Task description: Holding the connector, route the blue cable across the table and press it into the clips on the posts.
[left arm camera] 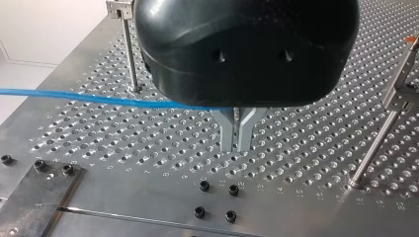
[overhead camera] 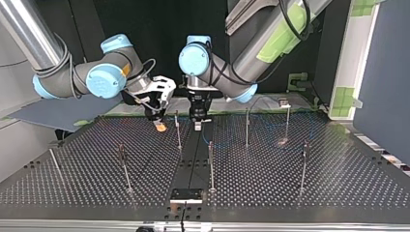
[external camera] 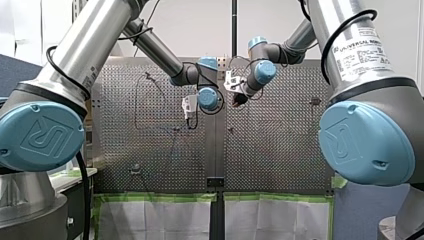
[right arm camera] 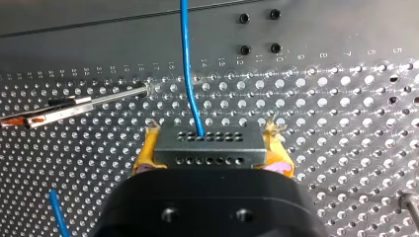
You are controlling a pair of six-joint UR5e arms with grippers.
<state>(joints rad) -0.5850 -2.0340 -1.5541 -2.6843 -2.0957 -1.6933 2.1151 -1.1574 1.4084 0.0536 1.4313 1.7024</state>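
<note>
Cable (right arm camera: 187, 64) from connector (right arm camera: 209, 144), over table (right arm camera: 346, 123), among posts (left arm camera: 130, 54)

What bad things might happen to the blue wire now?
The blue cable curves right where it enters the connector in my right gripper; a hard pull might kink it or tug it out. My left gripper, low over the table, could scrape it. The thin post beside the cable could snag it.

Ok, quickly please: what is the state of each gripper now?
Left gripper: nearly closed, empty.
Right gripper: closed on the connector.
</note>
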